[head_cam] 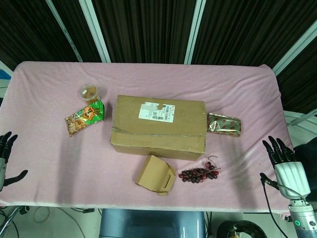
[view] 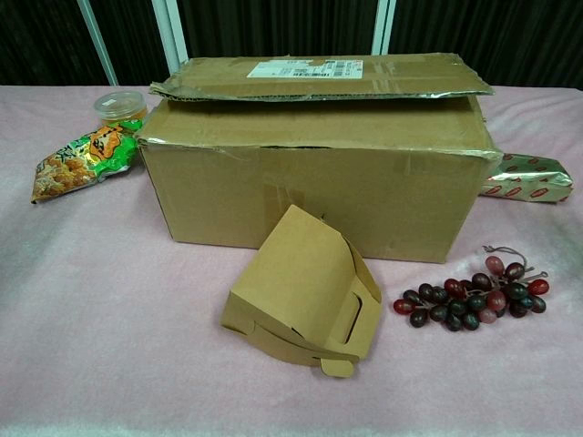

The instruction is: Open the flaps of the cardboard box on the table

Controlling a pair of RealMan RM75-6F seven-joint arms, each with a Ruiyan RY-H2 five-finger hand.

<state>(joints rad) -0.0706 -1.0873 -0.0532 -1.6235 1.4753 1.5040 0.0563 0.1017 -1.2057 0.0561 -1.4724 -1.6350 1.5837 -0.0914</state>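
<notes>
Pink tablecloth [head_cam: 59, 158], cardboard box [head_cam: 158, 126] flaps down; left hand [head_cam: 6, 153] and right hand [head_cam: 285, 161] spread, empty; lift the loose near flap [view: 319, 86] edge first.

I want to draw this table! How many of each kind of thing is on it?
Boxes: 2, big box, small box
Snack packs: 2, green, brown
Cup: 1
Grapes: 1 bunch
Total: 6
</notes>
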